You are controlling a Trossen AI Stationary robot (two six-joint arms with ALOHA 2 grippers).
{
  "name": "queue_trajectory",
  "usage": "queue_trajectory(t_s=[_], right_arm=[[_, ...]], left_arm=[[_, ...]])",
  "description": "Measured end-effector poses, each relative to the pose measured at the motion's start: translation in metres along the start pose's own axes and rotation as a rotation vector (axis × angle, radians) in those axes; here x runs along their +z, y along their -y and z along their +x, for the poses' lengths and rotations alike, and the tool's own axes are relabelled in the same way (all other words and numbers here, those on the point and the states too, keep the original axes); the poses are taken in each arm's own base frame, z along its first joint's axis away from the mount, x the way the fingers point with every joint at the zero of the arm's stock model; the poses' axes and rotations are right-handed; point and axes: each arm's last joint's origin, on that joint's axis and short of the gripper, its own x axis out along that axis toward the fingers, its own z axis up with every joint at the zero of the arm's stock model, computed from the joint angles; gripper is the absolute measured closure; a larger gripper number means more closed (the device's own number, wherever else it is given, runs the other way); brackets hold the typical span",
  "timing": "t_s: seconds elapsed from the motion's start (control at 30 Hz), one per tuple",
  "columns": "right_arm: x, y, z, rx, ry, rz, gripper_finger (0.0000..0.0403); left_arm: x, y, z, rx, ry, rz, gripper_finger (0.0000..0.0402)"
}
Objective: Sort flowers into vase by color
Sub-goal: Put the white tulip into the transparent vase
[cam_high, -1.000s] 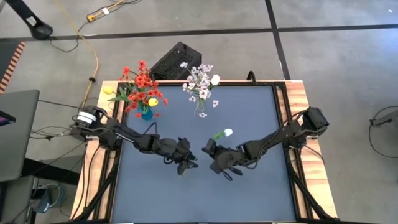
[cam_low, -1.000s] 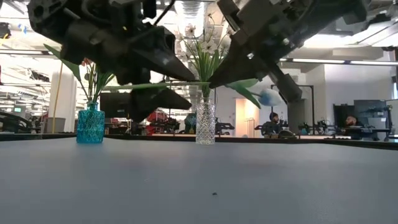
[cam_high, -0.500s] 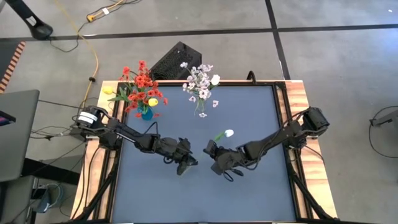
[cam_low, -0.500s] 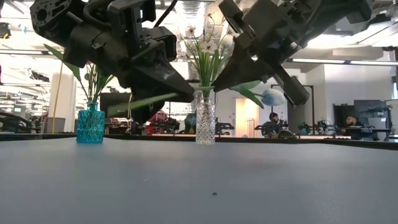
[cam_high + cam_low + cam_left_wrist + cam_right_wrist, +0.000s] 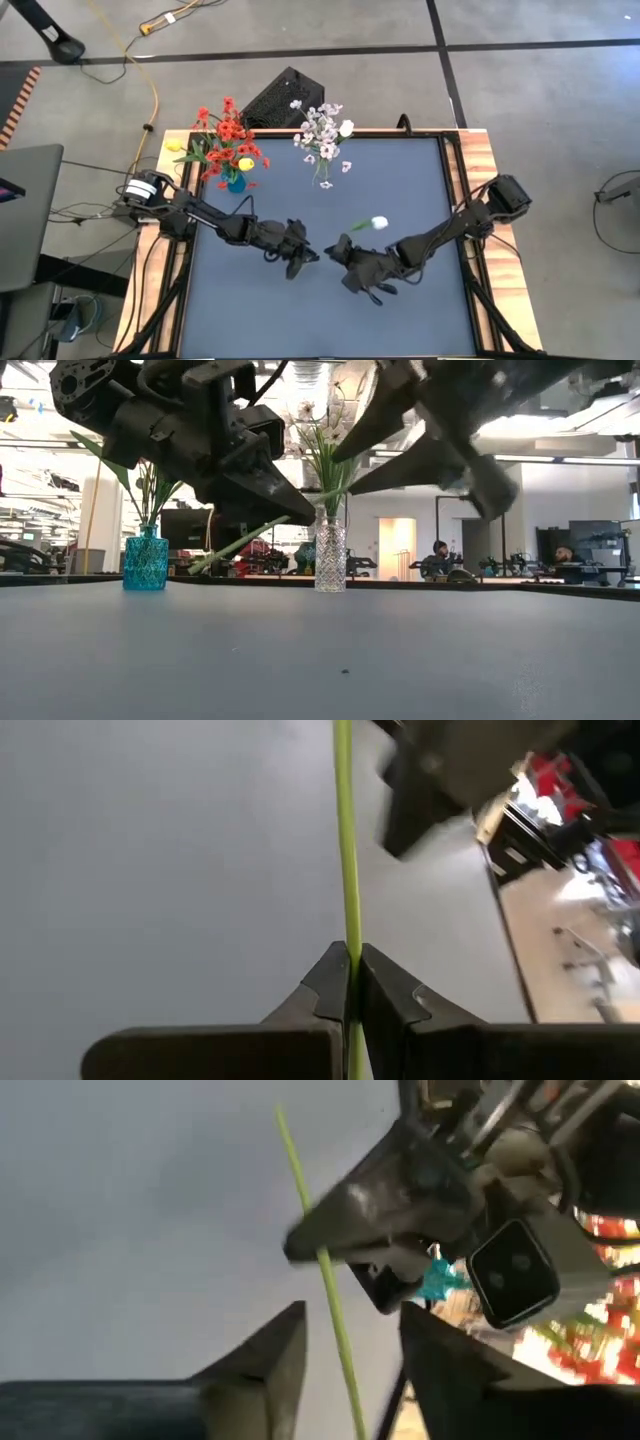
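Note:
A white tulip bud (image 5: 378, 223) on a thin green stem (image 5: 343, 830) hangs above the table's middle, between my two grippers. My left gripper (image 5: 304, 258) is shut on the stem. My right gripper (image 5: 336, 250) stands open just to the right of it, one finger on either side of the stem (image 5: 335, 1320), touching nothing. At the far edge stand a blue vase (image 5: 146, 560) with red and yellow flowers (image 5: 228, 140) and a clear vase (image 5: 330, 558) with white flowers (image 5: 322, 128). My left gripper pinches the green stem (image 5: 346, 925) between its two fingers, at their free ends, a good way from the bud. The fingers come slanting down from the table's left. The flower is clear of the table and slants, its bare stem end (image 5: 197, 569) low and the bud higher, toward the right.
A yellow flower (image 5: 175, 146) leans out of the blue vase, over the wooden frame at the far left corner. A black box (image 5: 283, 96) sits just beyond the far edge, a grey laptop (image 5: 25, 215) off the left side. Both arms meet over the middle of the dark mat (image 5: 400, 180).
My left gripper has shut on the stem and taken hold. My right gripper has opened, let go of the stem and gone a little toward the near edge. The flower has tipped: its bare end has dropped, and the bud has shifted toward the right.

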Motion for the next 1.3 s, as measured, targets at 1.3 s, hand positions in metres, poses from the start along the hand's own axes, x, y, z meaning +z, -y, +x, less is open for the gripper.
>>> queue_trajectory(t_s=[1.3], right_arm=[[-0.061,0.006,0.011,-0.242,0.818,1.175,0.0179]], left_arm=[[0.02,0.051,-0.03,0.177,0.397,0.458,0.0401]])
